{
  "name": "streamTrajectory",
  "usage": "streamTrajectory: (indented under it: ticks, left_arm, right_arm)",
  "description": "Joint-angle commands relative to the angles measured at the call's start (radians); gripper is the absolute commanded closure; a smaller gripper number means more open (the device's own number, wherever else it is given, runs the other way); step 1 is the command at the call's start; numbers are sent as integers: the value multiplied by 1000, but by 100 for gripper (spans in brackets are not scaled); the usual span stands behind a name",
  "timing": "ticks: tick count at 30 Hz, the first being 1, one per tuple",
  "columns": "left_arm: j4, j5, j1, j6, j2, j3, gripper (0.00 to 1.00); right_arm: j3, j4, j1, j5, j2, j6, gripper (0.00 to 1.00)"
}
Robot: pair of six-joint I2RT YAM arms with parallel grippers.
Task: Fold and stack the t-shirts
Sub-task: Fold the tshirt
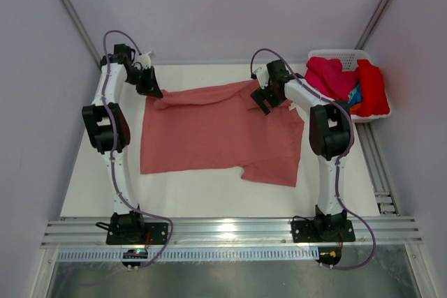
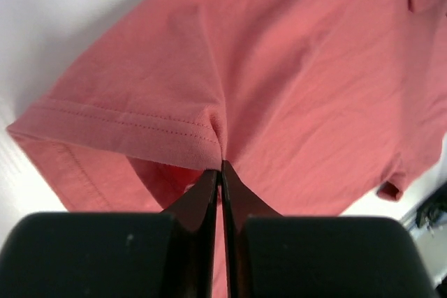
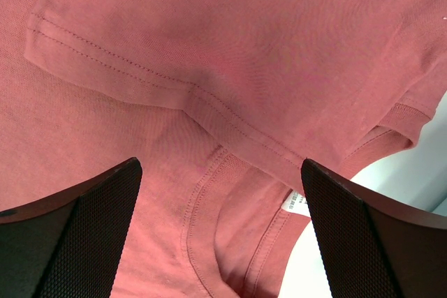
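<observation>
Pinching a hem fold of the salmon t-shirt (image 1: 209, 134), the left gripper (image 2: 221, 167) is clenched tight at the far-left corner, probably to pull that edge flat. The right gripper (image 3: 220, 164) hangs spread wide over the collar (image 3: 199, 207), grasping nothing. The shirt lies open on the table (image 1: 209, 197), and the other t-shirts (image 1: 335, 78) sit heaped in the basket (image 1: 335, 54).

**No legible writing**

We find only one thing that bears print: a small white sewn-in fabric tag (image 3: 297, 204) at the neckline of the salmon-pink cotton t-shirt (image 3: 230, 47), seen in the right wrist view. We make out faint dark lines of print on it, but they are too small and blurred for us to read. In the top and left wrist views we read no text, number or brand.
</observation>
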Motion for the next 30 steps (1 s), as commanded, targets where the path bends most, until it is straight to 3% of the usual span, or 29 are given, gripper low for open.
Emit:
streamTrajectory:
  ticks: [1,3,6,7,9,10,11,22,30]
  left_arm:
    - [-101,142,6,78,12,20,96]
    - [-177,178,8,119,30,57,86]
    - [-244,193,6,161,56,74,63]
    - [-249,189,6,168,55,71,44]
    - [-251,178,6,175,50,63,26]
    - [-246,164,6,175,46,59,9]
    - [-244,161,8,175,44,57,4]
    - [-175,57,6,135,6,-44,1]
    - [-114,-34,8,126,-74,-207,1]
  right_arm:
    - [7,21,8,14,-21,6,1]
    - [13,17,8,14,-19,0,1]
    - [25,14,8,16,-16,-2,0]
    - [28,14,8,14,-13,-2,1]
    - [30,11,8,14,-13,0,1]
    - [30,11,10,16,-14,0,1]
    - [30,9,10,16,-13,1,1]
    - [15,14,14,20,-24,3,1]
    - [5,18,14,29,-28,3,1]
